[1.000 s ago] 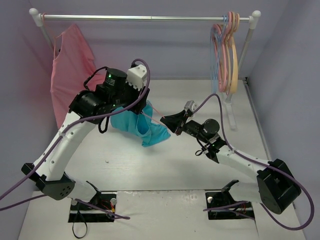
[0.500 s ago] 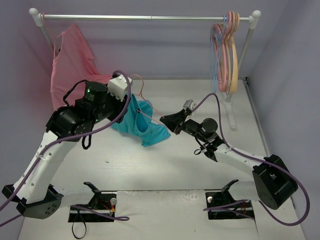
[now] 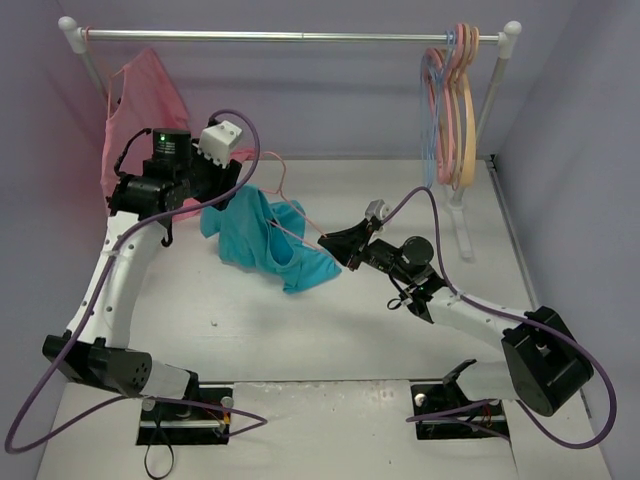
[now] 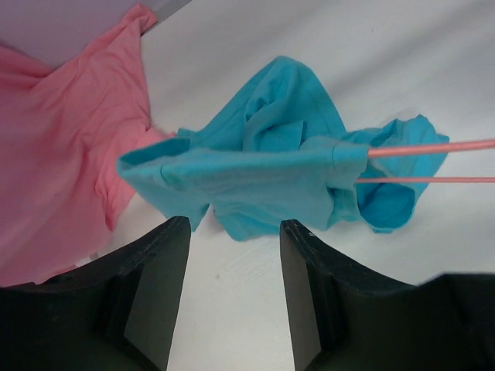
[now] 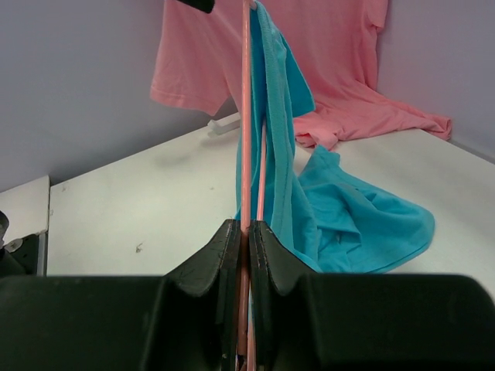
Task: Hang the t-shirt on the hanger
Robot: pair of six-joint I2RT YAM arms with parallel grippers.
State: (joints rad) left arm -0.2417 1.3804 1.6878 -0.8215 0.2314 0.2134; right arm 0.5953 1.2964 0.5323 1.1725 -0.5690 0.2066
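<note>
The teal t-shirt (image 3: 262, 238) drapes over the thin pink wire hanger (image 3: 278, 172), its lower part bunched on the table. The hanger's hook sticks up behind the cloth. My right gripper (image 3: 328, 243) is shut on the hanger's wire; in the right wrist view the hanger (image 5: 245, 116) runs straight up from the closed right gripper (image 5: 247, 226), with the t-shirt (image 5: 282, 154) hanging off its right side. My left gripper (image 3: 212, 192) hovers just left of the shirt. The left wrist view has the left gripper (image 4: 234, 228) open and empty, the t-shirt (image 4: 255, 174) beyond its tips and the hanger (image 4: 429, 147) poking out on the right.
A larger pink garment (image 3: 140, 115) hangs at the left end of the clothes rail (image 3: 300, 36) and trails onto the table right behind my left arm. Several spare hangers (image 3: 455, 100) hang at the rail's right end beside the rack post (image 3: 492, 90).
My left arm has swung back and to the left, off the t-shirt. The shirt now spreads farther left along the hanger. The right arm has held still.
</note>
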